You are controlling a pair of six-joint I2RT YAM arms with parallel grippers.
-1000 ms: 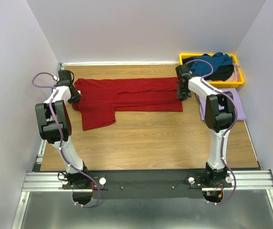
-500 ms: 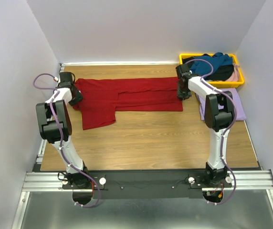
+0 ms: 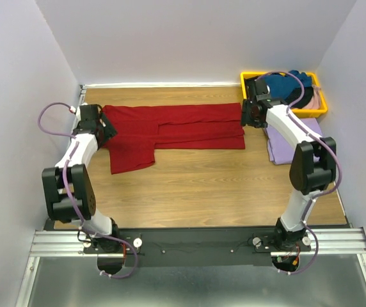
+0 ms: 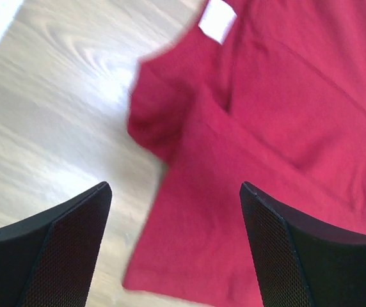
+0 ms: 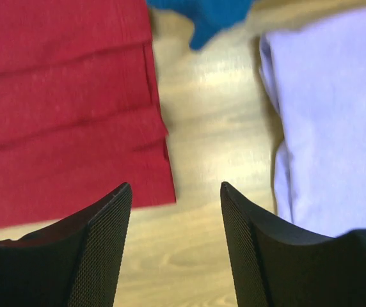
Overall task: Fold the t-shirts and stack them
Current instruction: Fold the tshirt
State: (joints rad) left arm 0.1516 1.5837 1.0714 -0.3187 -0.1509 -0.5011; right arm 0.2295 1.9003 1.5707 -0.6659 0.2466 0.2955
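**Top view.** The dark red t-shirt (image 3: 176,126) lies flat on the wooden table (image 3: 202,185) toward 12 o'clock. It is folded into a long band, with one flap spreading out toward 7 o'clock at its left end. The left gripper (image 3: 106,132) is at the band's 9 o'clock end and the right gripper (image 3: 248,116) at its 3 o'clock end. In the 1 o'clock corner a yellow tray (image 3: 319,110) holds a heap of cloth with a teal blue t-shirt (image 3: 292,86) on top. A folded lavender t-shirt (image 3: 276,151) lies at 6 o'clock of the tray, partly hidden by the right arm.

**Left wrist view.** The left gripper (image 4: 175,192) has its jaws spread wide with nothing between them. It hangs above the dark red t-shirt (image 4: 285,109), which fills the view from 12 to 5 o'clock. A white label (image 4: 216,19) shows at 12 o'clock and bare table (image 4: 48,115) at 9 o'clock.

**Right wrist view.** The right gripper (image 5: 175,188) is parted and holds nothing. It is over a strip of bare table (image 5: 215,128). The dark red t-shirt's (image 5: 61,109) layered edge is at 9 o'clock, the lavender t-shirt (image 5: 330,121) at 3 o'clock, and a tip of the teal blue t-shirt (image 5: 208,16) at 12 o'clock.
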